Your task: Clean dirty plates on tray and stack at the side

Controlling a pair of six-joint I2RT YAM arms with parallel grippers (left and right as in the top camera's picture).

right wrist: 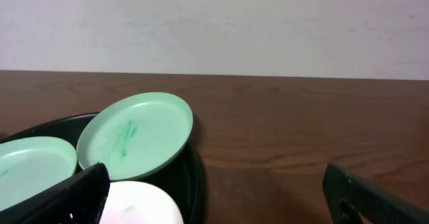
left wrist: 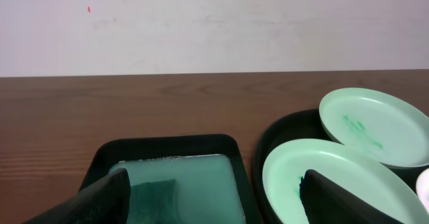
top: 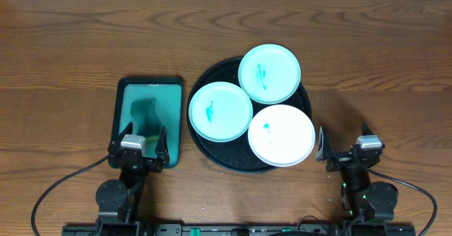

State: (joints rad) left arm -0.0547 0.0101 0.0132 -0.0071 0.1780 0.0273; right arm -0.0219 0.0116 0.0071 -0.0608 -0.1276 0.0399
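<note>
Plates [top: 220,111]: three, all on black tray [top: 215,72] mid-table, edges overlapping. Far mint plate [top: 269,73] tilted up on the tray's far rim, left mint plate [top: 220,122] beside it, white plate [top: 281,134] nearest the right arm and hanging over the near rim. Blue-green smears on all three, so none cleaned or stacked yet. Probably light, stiff plastic, slick when wet. Only a thin raised lip to grab, so best pinched at the edge, ideally where the overhang leaves room for a finger underneath. Likely to skid or nudge neighbours if pushed flat. Left gripper [top: 143,143] jaws wide apart, empty, over near end of teal tray [top: 149,80], dark sponge-like pad [top: 143,112] inside in what looks like pale liquid. Right gripper [right wrist: 214,184] jaws fully apart, empty, just beside white plate. Sponge pickup probably first.
</note>
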